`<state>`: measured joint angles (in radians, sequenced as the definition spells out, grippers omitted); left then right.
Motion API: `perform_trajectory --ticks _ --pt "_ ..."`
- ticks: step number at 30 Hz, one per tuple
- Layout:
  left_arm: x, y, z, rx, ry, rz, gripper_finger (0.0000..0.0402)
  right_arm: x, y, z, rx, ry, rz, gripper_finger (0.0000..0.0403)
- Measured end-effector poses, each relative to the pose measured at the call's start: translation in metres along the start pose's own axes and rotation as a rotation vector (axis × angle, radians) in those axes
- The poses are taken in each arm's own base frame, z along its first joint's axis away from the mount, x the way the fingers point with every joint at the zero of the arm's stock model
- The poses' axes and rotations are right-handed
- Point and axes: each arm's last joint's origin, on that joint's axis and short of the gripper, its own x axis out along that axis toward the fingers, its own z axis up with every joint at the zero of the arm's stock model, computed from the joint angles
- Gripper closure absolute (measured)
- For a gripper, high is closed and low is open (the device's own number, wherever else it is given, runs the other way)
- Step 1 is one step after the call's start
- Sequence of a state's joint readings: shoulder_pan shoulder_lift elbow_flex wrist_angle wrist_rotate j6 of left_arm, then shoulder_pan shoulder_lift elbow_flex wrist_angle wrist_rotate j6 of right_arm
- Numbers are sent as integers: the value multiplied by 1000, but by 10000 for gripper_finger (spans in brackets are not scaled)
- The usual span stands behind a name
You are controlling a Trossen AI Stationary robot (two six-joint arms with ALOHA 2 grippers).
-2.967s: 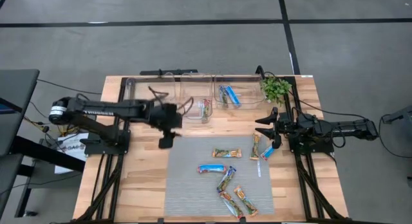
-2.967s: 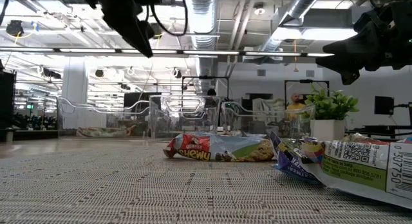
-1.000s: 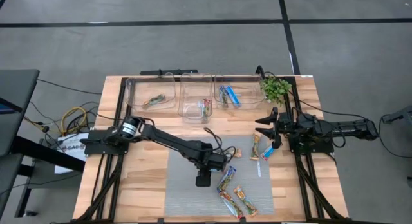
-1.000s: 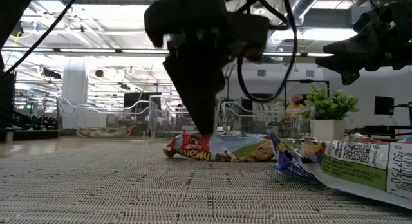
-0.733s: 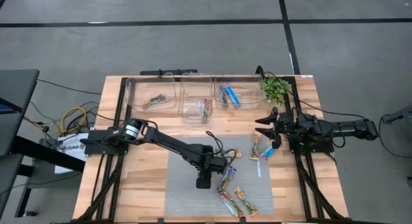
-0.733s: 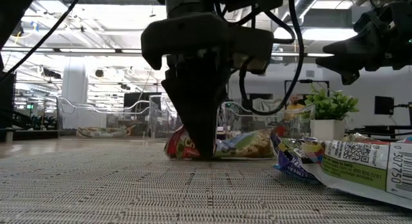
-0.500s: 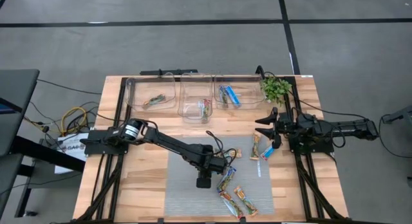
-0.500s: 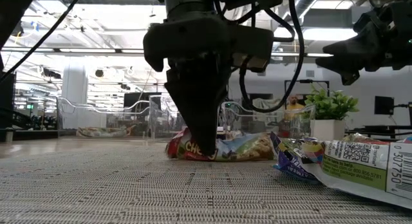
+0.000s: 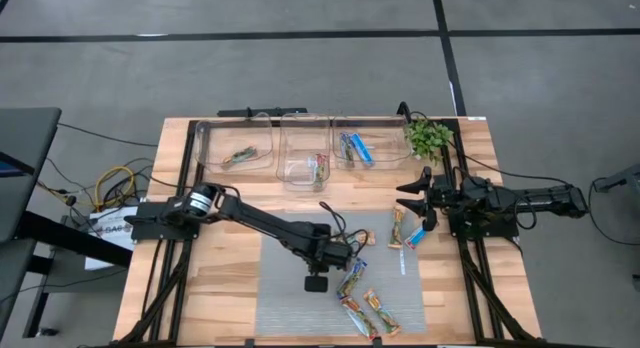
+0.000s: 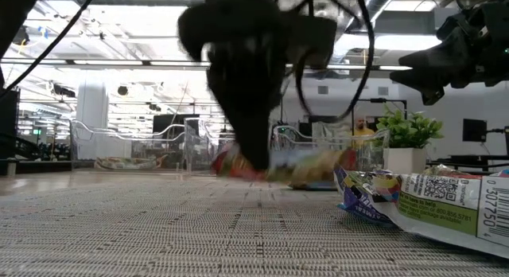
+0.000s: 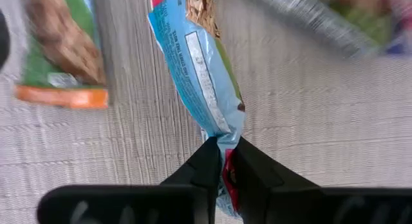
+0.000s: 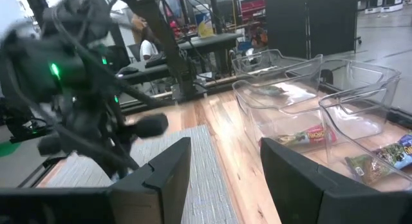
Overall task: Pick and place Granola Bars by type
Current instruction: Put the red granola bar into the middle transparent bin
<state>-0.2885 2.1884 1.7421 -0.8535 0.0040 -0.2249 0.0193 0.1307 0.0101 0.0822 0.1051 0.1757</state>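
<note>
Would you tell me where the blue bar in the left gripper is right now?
The blue bar hangs pinched by one end in the left gripper, over the grey mat near its centre.

I read even, diffuse overhead lighting in the high view, with soft shadows. In the low view, ceiling strip lights glare behind the dark left arm's gripper (image 10: pixel 253 154), which is motion-blurred with its blue-wrapped granola bar (image 10: pixel 306 167). The left wrist view smears toward its edges. The right wrist view's foreground fingers are defocused.
</note>
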Motion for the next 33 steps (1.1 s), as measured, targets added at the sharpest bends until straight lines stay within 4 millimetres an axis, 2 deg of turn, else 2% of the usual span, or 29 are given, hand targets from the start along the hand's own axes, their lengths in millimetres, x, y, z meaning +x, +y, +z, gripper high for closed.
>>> perform_trajectory --ticks 4,9,14,19,26,33 --pt "-28 8 5 -23 -69 -5 354 0 0 0 0 0 0 222" --pt "-64 33 9 -109 -157 7 351 0 0 0 0 0 0 222" --pt "-94 71 11 -211 -236 52 350 0 0 0 0 0 0 220" --pt "-120 119 8 -320 -299 115 350 0 0 0 0 0 0 223" --pt "-136 188 -5 -479 -314 180 350 0 0 0 0 0 0 220" --pt "-143 249 -32 -598 -229 246 350 0 0 0 0 0 0 223"
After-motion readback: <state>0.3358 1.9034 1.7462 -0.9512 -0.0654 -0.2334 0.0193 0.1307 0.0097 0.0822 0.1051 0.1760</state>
